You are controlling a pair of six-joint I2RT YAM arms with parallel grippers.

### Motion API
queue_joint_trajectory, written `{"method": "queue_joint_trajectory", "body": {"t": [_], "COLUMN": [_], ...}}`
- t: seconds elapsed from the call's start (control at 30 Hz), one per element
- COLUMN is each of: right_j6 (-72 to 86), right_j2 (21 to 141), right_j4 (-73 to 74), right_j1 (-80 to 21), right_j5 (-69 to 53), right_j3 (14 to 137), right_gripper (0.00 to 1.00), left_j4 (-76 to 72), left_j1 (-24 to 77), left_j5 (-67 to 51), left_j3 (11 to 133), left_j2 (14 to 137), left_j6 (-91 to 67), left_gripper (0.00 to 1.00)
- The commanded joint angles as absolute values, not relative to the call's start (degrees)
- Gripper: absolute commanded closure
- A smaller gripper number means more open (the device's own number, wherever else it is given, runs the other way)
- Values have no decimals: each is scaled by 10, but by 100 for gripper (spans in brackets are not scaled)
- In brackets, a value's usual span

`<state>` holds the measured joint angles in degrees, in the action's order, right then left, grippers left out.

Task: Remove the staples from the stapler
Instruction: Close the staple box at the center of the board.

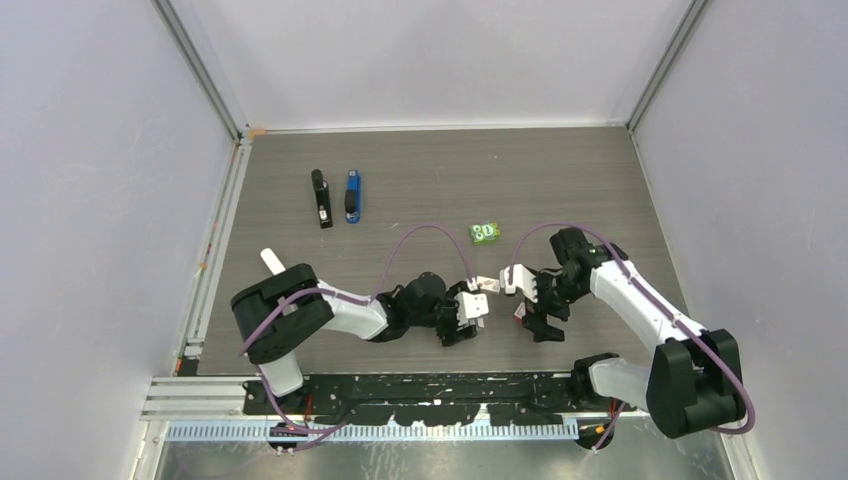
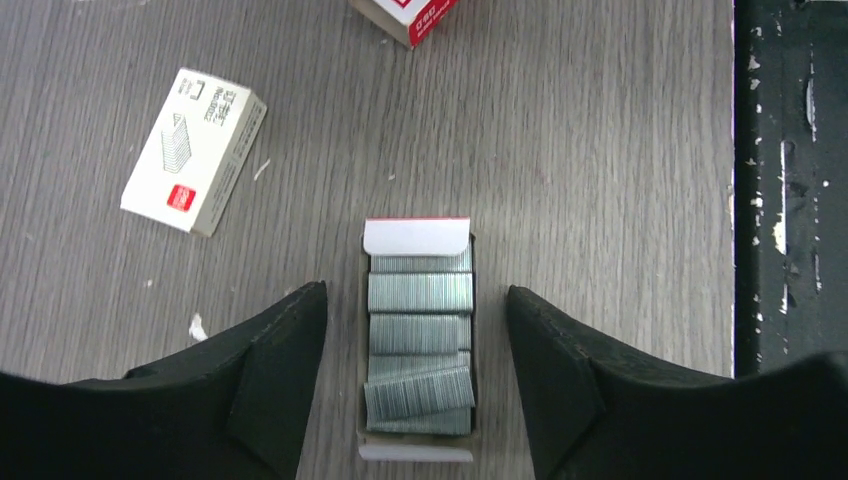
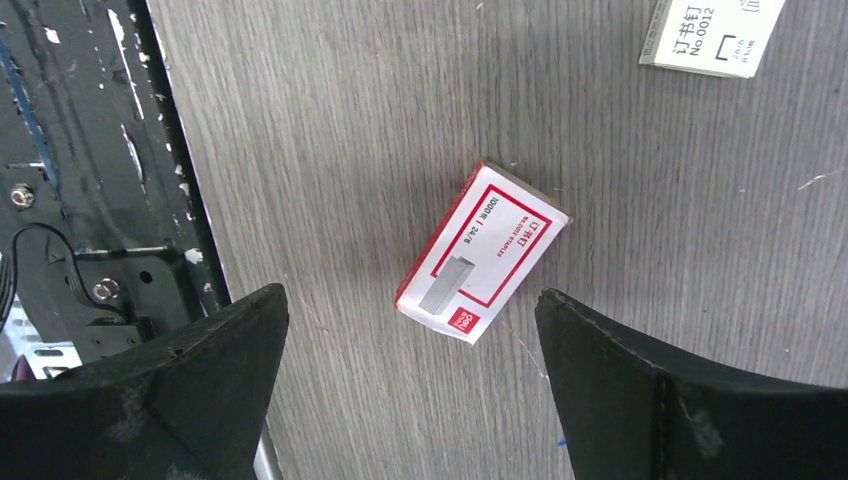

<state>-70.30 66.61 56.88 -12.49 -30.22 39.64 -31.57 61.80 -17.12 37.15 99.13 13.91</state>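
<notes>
Grey wood-grain table (image 1: 560,180): black stapler (image 1: 320,198) and blue stapler (image 1: 352,196) lie upper left (unloading seemingly unstarted); left gripper (image 2: 415,295) part-open over boxed silvery staple strips (image 2: 420,335), right gripper (image 3: 410,293) wide, both empty.

Light falls softly and evenly from above: the grey surface (image 1: 420,170) shows no glare, and only faint, blurred shadows lie under the arms. The overhead view is bright but coarse, and the print on the green packet (image 1: 485,233) is unreadable. Both wrist views are sharp: the staples (image 2: 420,330) show their ribs with a dull sheen, and the lettering on the red-and-white box (image 3: 485,255) is clear. The left claw (image 2: 415,292) and right claw (image 3: 410,295) are near-black shapes with little detail.
</notes>
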Motion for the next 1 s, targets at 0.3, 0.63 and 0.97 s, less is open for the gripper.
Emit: {"method": "queue_joint_trajectory", "body": {"t": [0.3,0.63,0.97], "right_j6": [-635,-549,-557], "right_j2": [707,746,783], "right_j4": [514,432,431], "right_j1": [-142,-195,-218], "right_j5": [-265,-187,-170], "right_j3": [393,398,404], "right_gripper": [3,8,27], "left_j4": [-384,-370,-333], "left_j1": [616,613,613], "left_j5": [-56,-6,13], "left_j3": [229,93,58], "left_j2": [771,524,434], "left_j6": [9,-145,-152], "left_gripper": [20,20,21]}}
